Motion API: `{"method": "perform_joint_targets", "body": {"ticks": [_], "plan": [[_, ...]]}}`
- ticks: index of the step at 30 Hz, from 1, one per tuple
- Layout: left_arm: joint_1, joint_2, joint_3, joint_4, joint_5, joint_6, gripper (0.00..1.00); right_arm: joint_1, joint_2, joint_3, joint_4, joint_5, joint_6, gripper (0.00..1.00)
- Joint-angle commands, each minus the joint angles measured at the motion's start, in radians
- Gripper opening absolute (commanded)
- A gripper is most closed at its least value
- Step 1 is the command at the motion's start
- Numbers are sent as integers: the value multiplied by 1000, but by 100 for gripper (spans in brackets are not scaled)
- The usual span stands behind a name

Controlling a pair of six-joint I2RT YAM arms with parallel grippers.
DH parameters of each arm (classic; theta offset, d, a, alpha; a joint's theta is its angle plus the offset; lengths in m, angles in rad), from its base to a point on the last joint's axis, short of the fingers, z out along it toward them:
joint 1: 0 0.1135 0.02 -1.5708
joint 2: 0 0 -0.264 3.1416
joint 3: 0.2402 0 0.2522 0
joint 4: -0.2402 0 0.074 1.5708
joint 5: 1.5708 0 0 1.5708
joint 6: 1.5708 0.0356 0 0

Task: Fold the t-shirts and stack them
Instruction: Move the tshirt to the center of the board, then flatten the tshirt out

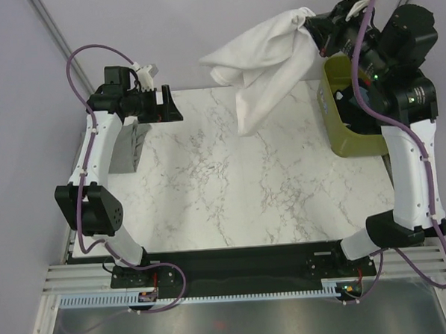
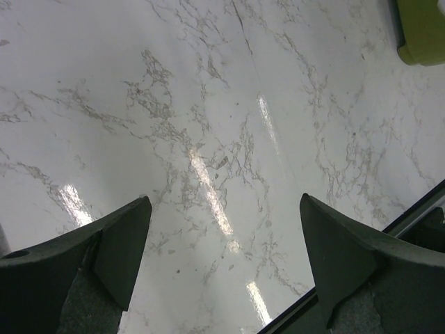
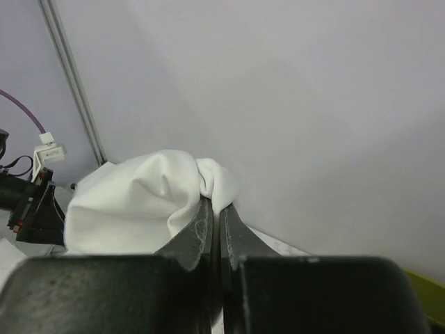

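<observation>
From above: my right pincer [image 1: 312, 23] is up high at the far right corner, clamped on a bunch of the white t-shirt [image 1: 266, 56]. The shirt hangs from that grip in loose folds, out over the far edge of the marble surface [image 1: 232, 189], with its lowest tail dangling above the far middle. Right below my right arm sits the olive-green bin [image 1: 345, 116], at the right edge of the surface. On the far left, my left pincer [image 1: 172, 106] is spread wide with nothing in it, pointing in towards the middle, well apart from the shirt.

Left wrist camera now: both dark fingers [image 2: 111, 243] frame the bottom of the shot, a broad gap between them and only veined marble showing through it. A corner of the bin [image 2: 423, 31] peeks in at the top right. No cloth anywhere in this shot.

Right wrist camera: my two fingers [image 3: 195, 236] are pressed almost together, and right at their tips the white cloth [image 3: 132, 202] is pinched, bulging out to the left in a soft rounded bundle. Behind it is the pale wall [image 3: 292, 104]. A sliver of the bin's green shows at the lower right.
</observation>
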Motion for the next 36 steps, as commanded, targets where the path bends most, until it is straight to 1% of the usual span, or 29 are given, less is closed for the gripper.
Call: {"method": "perform_joint_targets", "body": {"ticks": [1,2,3,4,5,6,7,10,13,14,15,16,17,18,19,20,22,23,25,26,27,28,29,30,31,32,36], "plan": [[-3,-80,-17,40,7,-24,95,-9,-98,-126,6,-3,36,0],[-3,-87,-26,38,-3,-20,95,-9,-145,-178,9,2,39,0],[-3,-93,-32,37,-9,-14,95,-11,-170,-235,14,4,35,19],[-3,-110,-52,38,-10,-9,95,-9,-193,-372,17,5,21,46],[-3,-116,-65,37,-12,-6,95,-11,-225,-437,11,7,1,64],[-3,-124,-74,35,-12,-7,95,-9,-238,-500,3,13,-4,90],[-3,-130,-94,35,-7,-9,95,-9,-247,-607,-15,16,-4,97],[-3,-159,-121,34,20,5,93,-8,-253,-738,-37,-1,0,98],[-9,-161,-149,11,71,29,91,-8,-249,-846,-2,-80,-7,98],[-20,-161,-164,-6,77,75,90,-5,-233,-864,1,-107,-7,98],[-36,-164,-213,-45,68,107,89,3,-215,-883,1,-151,-48,97],[-75,-164,-239,-70,16,135,89,15,-163,-881,-26,-194,-88,97],[-87,-164,-262,-87,-12,167,89,62,-129,-872,-60,-252,-147,96],[-90,-167,-308,-99,-26,158,88,93,-97,-849,-92,-263,-219,95],[-89,-173,-330,-103,-41,143,88,121,-36,-840,-154,-275,-332,93],[-87,-182,-347,-100,-43,135,88,177,-7,-826,-187,-288,-394,92],[-86,-213,-367,-78,-56,140,88,227,65,-799,-224,-291,-463,89],[-81,-213,-362,-77,-66,161,88,263,83,-795,-219,-300,-473,88],[-54,-186,-323,-81,-90,193,88,299,122,-788,-183,-320,-481,87],[-40,-172,-309,-83,-108,218,87,337,133,-783,-170,-320,-482,86],[-24,-154,-280,-80,-140,224,87,357,144,-759,-164,-320,-485,86],[14,-138,-267,-77,-205,227,87,378,159,-746,-154,-319,-488,85],[40,-115,-248,-64,-220,218,87,421,165,-737,-149,-312,-503,84],[57,-112,-241,-55,-202,212,87,444,173,-731,-146,-302,-514,84],[127,-112,-237,-46,-192,203,87,467,185,-731,-140,-268,-527,84],[143,-123,-234,-37,-185,180,87,510,195,-731,-140,-254,-539,84],[154,-170,-259,32,-170,152,87,583,261,-778,-140,-205,-603,82]]}}
